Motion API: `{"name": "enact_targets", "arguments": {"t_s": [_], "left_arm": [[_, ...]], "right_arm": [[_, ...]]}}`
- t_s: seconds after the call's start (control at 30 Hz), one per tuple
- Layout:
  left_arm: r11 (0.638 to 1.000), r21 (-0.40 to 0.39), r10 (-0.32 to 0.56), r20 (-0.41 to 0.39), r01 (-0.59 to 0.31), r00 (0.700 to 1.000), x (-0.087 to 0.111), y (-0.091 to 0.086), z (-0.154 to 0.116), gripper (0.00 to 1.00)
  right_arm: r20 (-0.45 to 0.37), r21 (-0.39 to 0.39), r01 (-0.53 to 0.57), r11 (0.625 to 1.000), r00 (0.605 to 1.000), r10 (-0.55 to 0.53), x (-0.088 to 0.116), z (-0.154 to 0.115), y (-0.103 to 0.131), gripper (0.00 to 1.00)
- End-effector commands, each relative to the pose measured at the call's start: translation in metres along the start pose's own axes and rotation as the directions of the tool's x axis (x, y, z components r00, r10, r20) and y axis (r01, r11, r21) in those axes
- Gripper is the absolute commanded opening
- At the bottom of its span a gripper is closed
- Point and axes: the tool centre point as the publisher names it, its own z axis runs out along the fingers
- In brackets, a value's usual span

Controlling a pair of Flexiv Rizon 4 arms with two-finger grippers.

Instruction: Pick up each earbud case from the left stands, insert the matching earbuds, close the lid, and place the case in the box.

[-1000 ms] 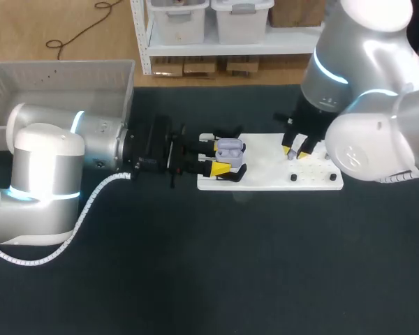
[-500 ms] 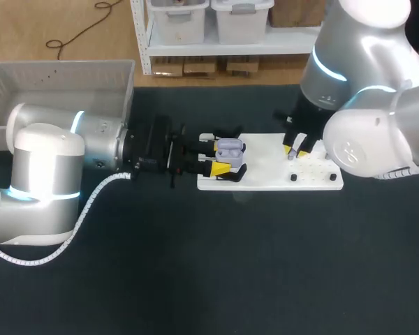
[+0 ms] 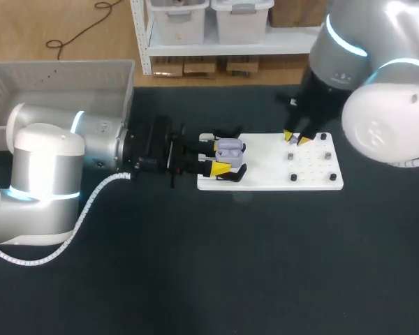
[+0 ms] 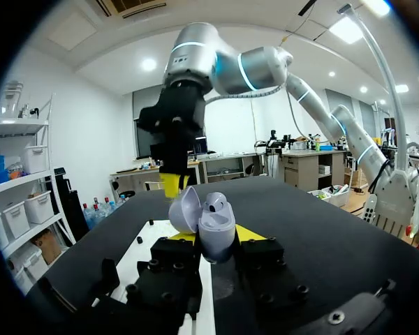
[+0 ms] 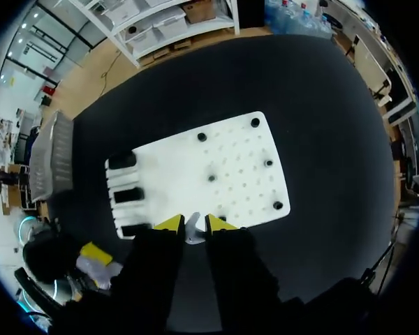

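The left gripper [image 4: 215, 239] pinches the earbud case [image 4: 215, 222] from both sides over the left end of the white board [image 3: 279, 178]. The case stands upright, mouth up, with its lid swung open. Farther along, above the board's far edge, the right gripper [image 5: 193, 225] is nearly closed, nipping a small white earbud [image 5: 192, 232].

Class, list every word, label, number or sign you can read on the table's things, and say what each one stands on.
No text can be read on anything here.
earbud case: plain shell, no print shows.
white board: no marks or numbers.
grey box: no label shows.
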Motion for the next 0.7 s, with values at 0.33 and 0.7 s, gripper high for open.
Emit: {"name": "enact_targets", "arguments": {"t_s": [0.33, 0.7], "left_arm": [[1.0, -0.004, 0.003, 0.002, -0.003, 1.0, 0.001, -0.001, 0.0, 0.0], [1.0, -0.004, 0.003, 0.002, -0.003, 1.0, 0.001, -0.001, 0.0, 0.0]], "right_arm": [[-0.043, 0.008, 0.144, 0.989, 0.989, -0.144, 0.038, -0.078, 0.049, 0.0], [-0.077, -0.005, 0.188, 0.982, 0.979, -0.187, 0.047, -0.078, 0.067, 0.0]]}}
